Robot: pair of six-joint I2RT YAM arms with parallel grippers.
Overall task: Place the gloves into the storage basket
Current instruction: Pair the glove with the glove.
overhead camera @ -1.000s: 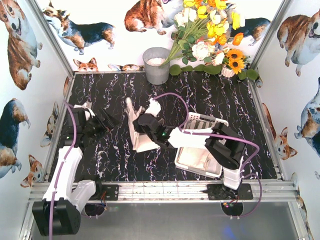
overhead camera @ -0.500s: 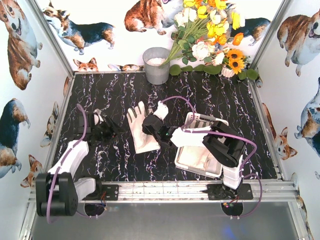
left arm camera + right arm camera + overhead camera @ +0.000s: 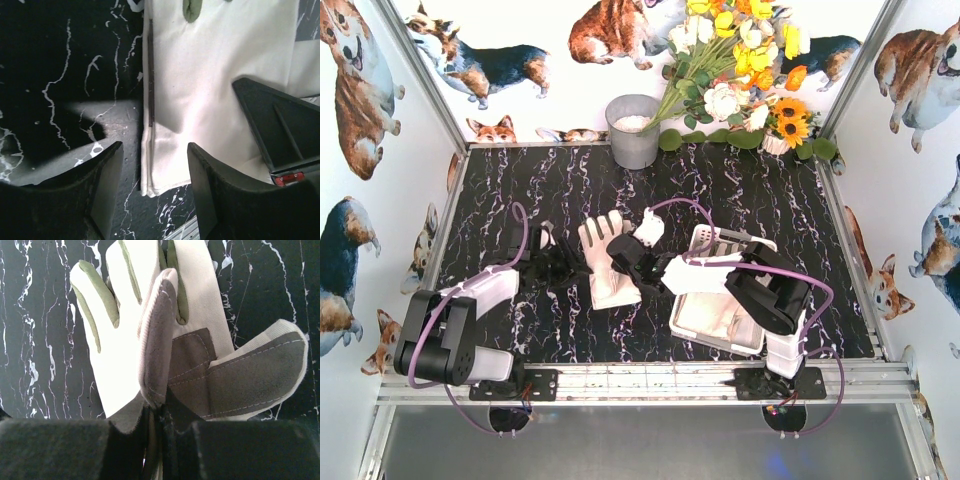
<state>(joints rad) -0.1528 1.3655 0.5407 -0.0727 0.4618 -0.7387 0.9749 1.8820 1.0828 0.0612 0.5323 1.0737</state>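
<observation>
A cream-white glove [image 3: 608,265] lies flat on the black marble table, fingers pointing away. My left gripper [image 3: 570,268] is at its left side. In the left wrist view its fingers [image 3: 102,185] stand apart on either side of the glove's cuff corner [image 3: 170,125], so the left gripper [image 3: 155,146] is open and not touching the cloth. My right gripper [image 3: 626,252] is shut on the same glove [image 3: 200,360], pinching its grey-brown palm patch. The storage basket [image 3: 705,238] is to the right, largely hidden under the right arm.
A grey metal bucket [image 3: 633,130] stands at the back centre, with a bunch of flowers [image 3: 740,70] to its right. Dog-print walls close in the table on three sides. The right arm's black gripper body [image 3: 280,130] shows close beside the left gripper.
My left arm has swung right to the flat glove's edge and its jaws have narrowed. The right gripper has shifted slightly right with the glove, which now lies spread out.
</observation>
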